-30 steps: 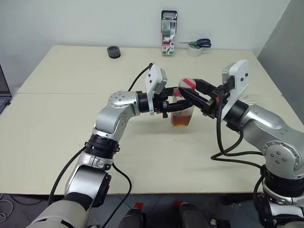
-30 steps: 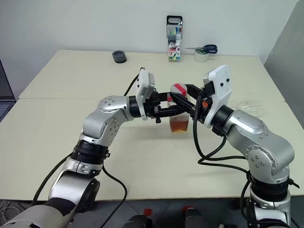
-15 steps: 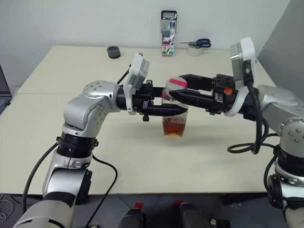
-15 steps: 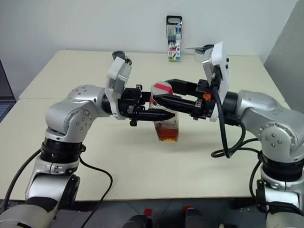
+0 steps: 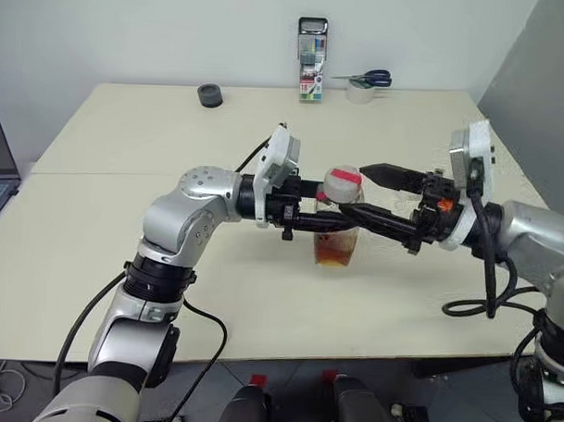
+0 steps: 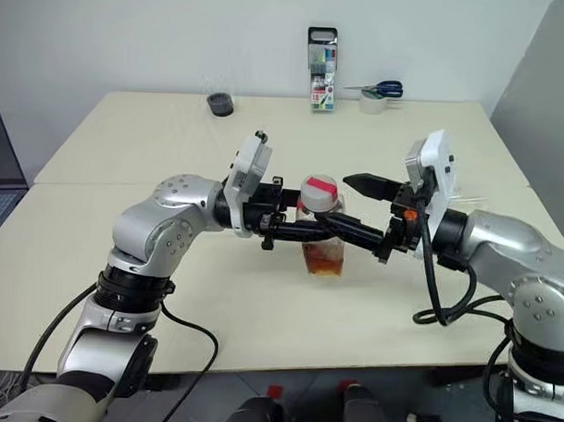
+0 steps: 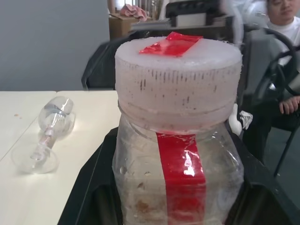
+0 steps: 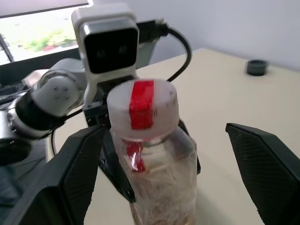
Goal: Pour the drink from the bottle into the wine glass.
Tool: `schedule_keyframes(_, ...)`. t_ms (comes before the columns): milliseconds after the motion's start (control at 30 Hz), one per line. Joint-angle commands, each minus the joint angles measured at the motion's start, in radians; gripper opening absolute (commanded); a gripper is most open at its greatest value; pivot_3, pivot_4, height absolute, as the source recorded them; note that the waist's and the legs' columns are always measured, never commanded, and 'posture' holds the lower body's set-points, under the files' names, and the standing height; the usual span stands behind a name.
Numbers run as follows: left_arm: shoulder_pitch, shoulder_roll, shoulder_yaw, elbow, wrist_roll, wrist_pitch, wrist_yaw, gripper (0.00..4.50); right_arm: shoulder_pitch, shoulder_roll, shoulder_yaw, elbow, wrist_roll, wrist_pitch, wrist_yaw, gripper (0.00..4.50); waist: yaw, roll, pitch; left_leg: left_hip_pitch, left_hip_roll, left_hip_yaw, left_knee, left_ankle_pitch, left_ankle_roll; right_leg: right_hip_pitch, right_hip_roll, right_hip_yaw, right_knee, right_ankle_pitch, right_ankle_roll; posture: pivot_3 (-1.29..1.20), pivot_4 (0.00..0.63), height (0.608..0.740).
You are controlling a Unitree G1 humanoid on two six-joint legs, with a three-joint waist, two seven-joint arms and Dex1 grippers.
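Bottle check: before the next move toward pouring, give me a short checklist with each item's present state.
1. Left pincer shut on the bottle: ok.
2. Right pincer open, fingers apart on either side of the cap: ok.
3. Cap off the bottle: not ok, it sits on the neck.
4. Drink inside, none seen spilled on the table: ok.
5. Wine glass upright to receive: not ok, it lies on its side.
6. Cap loosened: cannot tell.
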Motion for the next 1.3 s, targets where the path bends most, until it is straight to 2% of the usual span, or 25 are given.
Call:
schedule_keyframes(33, -0.012, -0.014, 0.026, -0.041, -0.014, -0.024, 0.031, 2.11, -0.022, 0.054, 0.012, -0.078, -0.014, -0.031, -0.16, 4.45, 0.0, 0.0, 0.0, 0.0, 0.0, 0.0, 0.0, 0.0, 0.0, 0.0, 0.0, 0.0, 0.001, 0.0, 0.0, 0.0, 0.15, 0.74)
schedule_keyframes(200, -0.025, -0.039, 0.02, -0.011, -0.001, -0.049, 0.051, 2.11, -0.051, 0.094, 0.087, -0.109, -0.066, -0.044, -0.262, 4.45, 0.003, 0.0, 0.0, 0.001, -0.001, 0.0, 0.001, 0.002, -0.003, 0.001, 0.001, 0.0, 0.001, 0.0, 0.0, 0.0, 0.15, 0.74)
schedule_keyframes(400, -0.038, -0.045, 0.014, 0.002, 0.004, -0.058, 0.05, 2.11, -0.05, 0.095, 0.104, -0.112, -0.066, -0.043, -0.297, 4.45, 0.004, 0.0, 0.0, 0.0, -0.002, 0.0, 0.001, 0.002, -0.003, 0.001, 0.001, 0.0, 0.0, 0.0, 0.0, 0.0, 0.15, 0.74)
schedule_keyframes(533, -0.038, -0.04, 0.011, 0.009, 0.006, -0.063, 0.046, 2.11, -0.057, 0.095, 0.095, -0.101, -0.056, -0.052, -0.302, 3.55, 0.004, 0.0, 0.0, 0.0, -0.002, 0.0, 0.001, 0.002, -0.003, 0.001, 0.001, 0.0, 0.0, 0.0, 0.0, 0.0, 0.15, 0.74)
schedule_keyframes(667, -0.034, -0.033, 0.012, 0.012, 0.011, -0.064, 0.044, 2.11, -0.061, 0.087, 0.078, -0.095, -0.026, -0.054, -0.302, 2.09, 0.004, 0.0, 0.0, 0.0, -0.002, 0.0, 0.001, 0.0, -0.001, 0.001, 0.001, 0.0, 0.0, 0.0, 0.0, 0.0, 0.15, 0.74)
schedule_keyframes(700, -0.034, -0.033, 0.013, 0.012, 0.012, -0.064, 0.044, 2.11, -0.063, 0.086, 0.074, -0.093, -0.018, -0.055, -0.303, 1.95, 0.004, 0.0, 0.0, 0.0, -0.002, 0.0, 0.001, 0.0, 0.0, 0.001, 0.001, 0.0, 0.0, 0.0, 0.0, 0.0, 0.15, 0.74)
schedule_keyframes(900, -0.03, -0.027, 0.012, 0.007, 0.013, -0.062, 0.042, 2.11, -0.079, 0.092, 0.071, -0.076, 0.022, -0.065, -0.313, 1.95, 0.004, 0.0, 0.0, 0.0, -0.002, 0.0, 0.001, 0.0, 0.0, 0.001, 0.001, 0.0, 0.0, 0.0, 0.0, 0.0, 0.15, 0.74)
schedule_keyframes(1000, -0.038, -0.022, 0.006, 0.004, 0.005, -0.056, 0.026, 2.11, -0.103, 0.076, 0.082, -0.039, 0.036, -0.076, -0.246, 1.95, 0.004, 0.0, 0.0, 0.0, -0.002, 0.0, 0.001, 0.0, 0.0, 0.001, 0.001, 0.0, 0.0, 0.0, 0.0, 0.0, 0.15, 0.74)
schedule_keyframes(1133, -0.057, -0.02, -0.002, 0.002, -0.014, -0.043, -0.015, 2.11, -0.182, 0.033, 0.104, 0.079, 0.073, -0.076, -0.03, 1.95, 0.003, 0.0, 0.0, 0.0, -0.002, 0.001, 0.001, 0.0, 0.0, 0.001, 0.003, -0.002, 0.0, 0.0, 0.0, 0.0, 0.15, 0.74)
schedule_keyframes(1233, -0.072, -0.017, -0.01, 0.005, -0.021, -0.041, -0.05, 2.11, -0.247, 0.003, 0.164, 0.175, 0.038, -0.086, 0.166, 1.95, 0.002, 0.0, 0.0, 0.001, -0.002, 0.001, 0.0, 0.0, 0.001, 0.001, 0.003, -0.003, 0.0, 0.0, 0.0, 0.0, 0.15, 0.74)
schedule_keyframes(1300, -0.081, -0.019, -0.009, 0.006, -0.025, -0.034, -0.059, 2.11, -0.276, -0.002, 0.195, 0.223, 0.006, -0.101, 0.242, 1.95, 0.002, 0.0, 0.0, 0.001, -0.002, 0.002, 0.0, 0.0, 0.001, 0.001, 0.003, -0.003, 0.0, 0.0, 0.0, 0.0, 0.15, 0.74)
